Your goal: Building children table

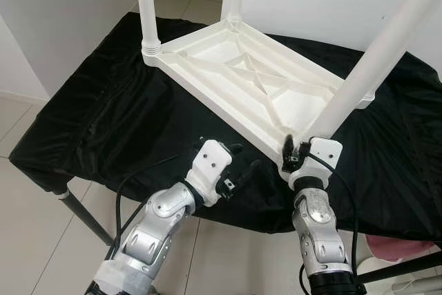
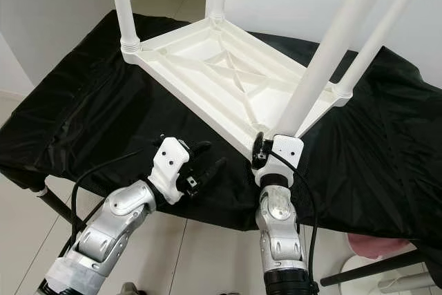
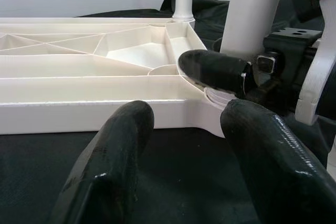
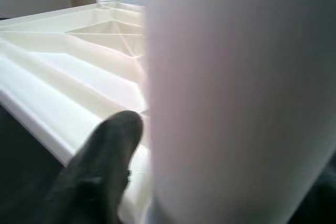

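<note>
Tabletop [image 1: 248, 81], white plastic, lies upside down on black cloth [image 1: 110, 108] w/ ribbed underside facing up; four white legs rise from its corners. Right gripper [image 1: 295, 151] sits at the near corner: one black finger [image 4: 100, 166] shows beside the near leg [image 1: 380, 53], pressed close to its base, while the leg hides the other finger, so cannot tell whether the pair clamps it. Near leg leans away from the fingers, up and to the right. Left gripper [image 1: 242, 170] hovers over the cloth just short of the tabletop's near edge, its two fingers [image 3: 110, 166] spread apart and holding nothing; between and beyond their tips appear the tabletop rim, the near leg's socket and the right gripper's finger. Far-left leg [image 1: 146, 5] stands upright in its collar, well beyond both grippers. Cloth covers a low table; tiled floor [image 1: 21, 191] around.
</note>
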Controlling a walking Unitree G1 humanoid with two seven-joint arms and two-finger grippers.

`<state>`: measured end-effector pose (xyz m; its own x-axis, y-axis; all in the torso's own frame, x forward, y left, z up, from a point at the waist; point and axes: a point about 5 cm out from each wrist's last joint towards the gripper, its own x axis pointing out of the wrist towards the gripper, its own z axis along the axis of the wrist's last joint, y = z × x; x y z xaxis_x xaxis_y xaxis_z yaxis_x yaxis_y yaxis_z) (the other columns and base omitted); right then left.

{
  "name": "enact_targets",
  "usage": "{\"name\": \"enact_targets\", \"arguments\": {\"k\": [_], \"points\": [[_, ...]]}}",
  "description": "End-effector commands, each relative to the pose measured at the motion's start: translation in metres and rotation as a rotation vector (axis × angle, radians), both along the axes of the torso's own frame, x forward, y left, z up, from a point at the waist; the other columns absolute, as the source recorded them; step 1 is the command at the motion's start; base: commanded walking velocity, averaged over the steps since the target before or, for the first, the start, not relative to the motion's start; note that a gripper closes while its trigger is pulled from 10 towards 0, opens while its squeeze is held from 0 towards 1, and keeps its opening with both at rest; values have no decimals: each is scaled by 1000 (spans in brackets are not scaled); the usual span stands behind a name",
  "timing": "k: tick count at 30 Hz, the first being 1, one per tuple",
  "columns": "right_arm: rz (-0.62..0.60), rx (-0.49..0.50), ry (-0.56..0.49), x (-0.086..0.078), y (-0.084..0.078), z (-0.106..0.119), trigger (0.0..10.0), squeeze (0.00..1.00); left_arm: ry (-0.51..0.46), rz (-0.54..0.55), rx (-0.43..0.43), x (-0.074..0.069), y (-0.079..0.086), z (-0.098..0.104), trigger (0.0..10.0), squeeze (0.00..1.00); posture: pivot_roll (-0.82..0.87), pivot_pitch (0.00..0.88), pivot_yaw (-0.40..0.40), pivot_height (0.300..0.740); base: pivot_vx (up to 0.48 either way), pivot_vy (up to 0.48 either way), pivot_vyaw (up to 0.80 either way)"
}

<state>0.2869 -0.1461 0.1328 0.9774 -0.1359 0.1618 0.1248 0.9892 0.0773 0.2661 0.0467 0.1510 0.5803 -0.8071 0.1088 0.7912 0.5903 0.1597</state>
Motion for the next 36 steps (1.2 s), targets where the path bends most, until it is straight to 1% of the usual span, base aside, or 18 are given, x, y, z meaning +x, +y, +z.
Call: {"name": "enact_targets", "arguments": {"k": [1,6,10,12,13,14,15,17,18,20,21,22,26,28,31,32,36], "points": [[58,-13,-11,-5,-2,-2,10000,1000,-2,-33,11,-3,-2,0,10000,0,24,71,-78,740,0,0,0],[111,-33,-11,-6,-9,-3,10000,1000,-2,-36,11,-4,0,0,10000,0,29,79,-72,740,0,0,0],[256,-44,-63,-7,-9,3,10000,1000,4,-36,23,-6,3,-2,10000,0,45,84,-71,740,0,0,0],[256,-44,-63,-7,-9,3,10000,1000,4,-36,23,-6,3,-2,10000,0,45,84,-71,740,0,0,0],[292,-50,-70,-7,-10,4,10000,1000,3,-36,25,-6,3,-2,10000,0,48,87,-71,740,0,0,0],[348,-66,-67,-6,-10,4,10000,0,0,-30,27,-5,4,-1,10000,0,50,87,-73,740,0,0,0],[393,-93,-66,-5,-11,5,10000,0,-3,-25,28,-4,5,0,10000,0,56,90,-81,740,0,0,0],[443,-122,-68,-3,-14,7,10000,0,-7,-18,29,-3,7,2,10000,0,60,96,-87,740,0,0,0],[443,-122,-68,-3,-14,7,10000,0,-7,-18,29,-3,7,2,10000,0,60,96,-87,740,0,0,0],[488,-168,-65,1,-20,7,10000,0,-6,-15,39,-3,10,-1,10000,0,54,80,-79,740,0,0,0],[488,-168,-65,1,-20,7,10000,0,-6,-15,39,-3,10,-1,10000,0,54,80,-79,740,0,0,0],[519,-208,-54,5,-27,6,10000,0,-7,-18,43,-3,9,-1,10000,0,56,77,-77,740,0,0,0],[540,-228,-46,9,-33,5,10000,0,-13,-23,42,-1,8,1,10000,0,58,68,-77,740,0,0,0],[540,-228,-46,9,-33,5,10000,0,-13,-23,42,-1,8,1,10000,0,58,68,-77,740,0,0,0],[572,-264,-26,19,-38,3,10000,0,-24,-20,42,5,8,5,10000,0,50,65,-73,740,0,0,0],[596,-275,-15,21,-38,0,0,0,-26,-20,44,5,8,4,10000,0,51,63,-72,740,0,0,0],[612,-281,-9,22,-37,-1,0,0,-26,-21,46,5,8,4,10000,0,51,63,-72,740,0,0,0]]}}
